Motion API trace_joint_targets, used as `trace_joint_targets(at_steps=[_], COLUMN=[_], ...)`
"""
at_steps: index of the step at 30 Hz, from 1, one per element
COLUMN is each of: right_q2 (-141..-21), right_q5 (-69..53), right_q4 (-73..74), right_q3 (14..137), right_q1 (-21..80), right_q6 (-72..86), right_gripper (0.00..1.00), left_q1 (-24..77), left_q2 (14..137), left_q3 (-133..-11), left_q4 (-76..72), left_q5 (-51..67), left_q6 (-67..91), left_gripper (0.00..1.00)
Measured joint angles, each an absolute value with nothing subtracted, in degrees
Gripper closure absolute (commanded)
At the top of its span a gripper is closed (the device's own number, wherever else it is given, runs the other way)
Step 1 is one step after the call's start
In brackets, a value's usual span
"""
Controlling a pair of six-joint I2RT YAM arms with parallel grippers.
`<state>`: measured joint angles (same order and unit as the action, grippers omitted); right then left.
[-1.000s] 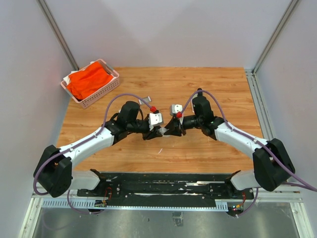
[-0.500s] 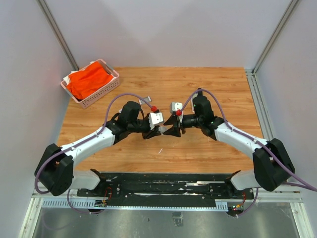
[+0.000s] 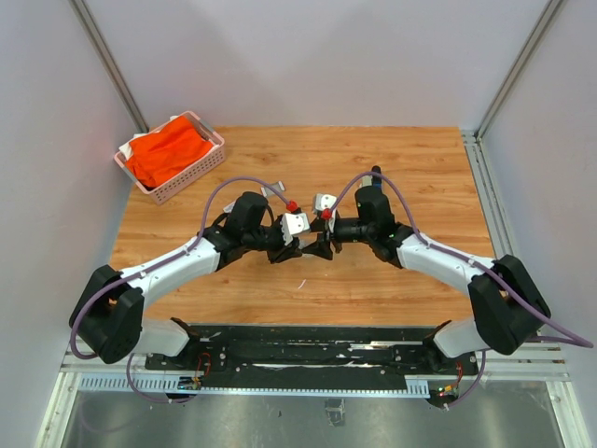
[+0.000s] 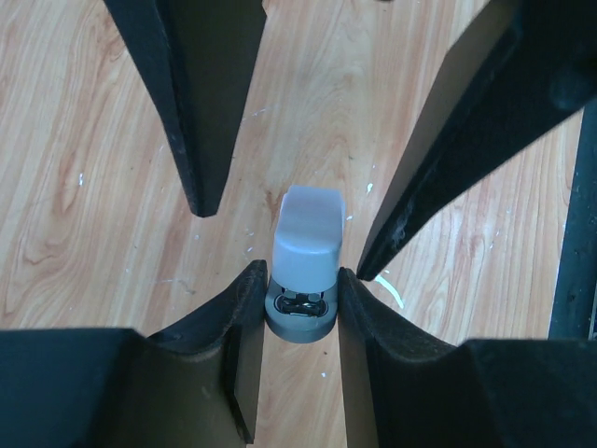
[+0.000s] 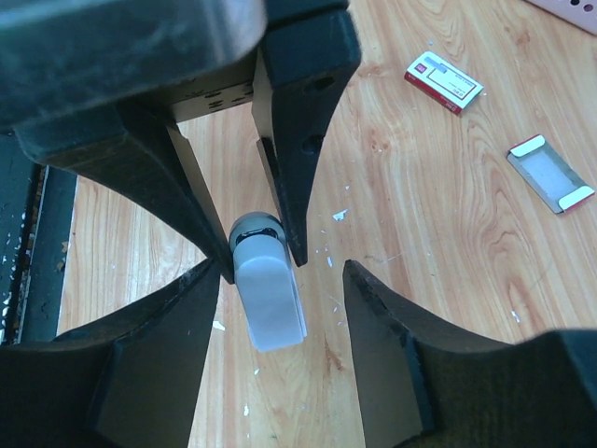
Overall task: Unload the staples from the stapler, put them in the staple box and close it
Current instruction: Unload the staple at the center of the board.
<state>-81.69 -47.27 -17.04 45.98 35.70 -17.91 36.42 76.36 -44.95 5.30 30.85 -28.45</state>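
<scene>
The stapler [image 4: 303, 257] is a small pale blue-grey body with a dark rounded end, held well above the wooden table. My left gripper [image 4: 300, 280] is shut on its dark end, one finger on each side. My right gripper [image 5: 280, 271] is open and straddles the stapler [image 5: 269, 291] from the opposite side, with its right finger clear of the body. In the top view both grippers [image 3: 300, 245] [image 3: 317, 245] meet tip to tip at mid-table. A tiny pale strip [image 4: 394, 291] lies on the wood near the front; I cannot tell if it is the staples.
A pink basket [image 3: 213, 161] with orange cloth sits at the back left corner. A small white box with a red mark [image 5: 443, 82] and a flat grey piece with white ends [image 5: 550, 173] lie behind the grippers. The black front rail [image 5: 28, 233] borders the table.
My right gripper has opened and let go of the stapler, and it has shifted left, closer to the left gripper. The left gripper keeps its hold.
</scene>
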Motion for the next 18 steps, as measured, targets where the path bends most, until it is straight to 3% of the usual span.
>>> trace_joint_targets(at_steps=[9,18], right_q2=[-82.1,-82.1], right_q5=[-43.4,-45.1], right_q4=[-19.3,-19.6], right_q3=[43.3,43.3], right_q1=[37.7,37.8], right_q6=[-18.9,-19.2], right_gripper=[0.49,0.70], left_q1=[36.4,36.5], left_q2=[76.4,76.4], left_q3=[-44.9,-45.3], left_q4=[5.3,6.7], left_q5=[30.9,30.9], left_q6=[-28.1,-29.9], left_gripper=[1.00,1.00])
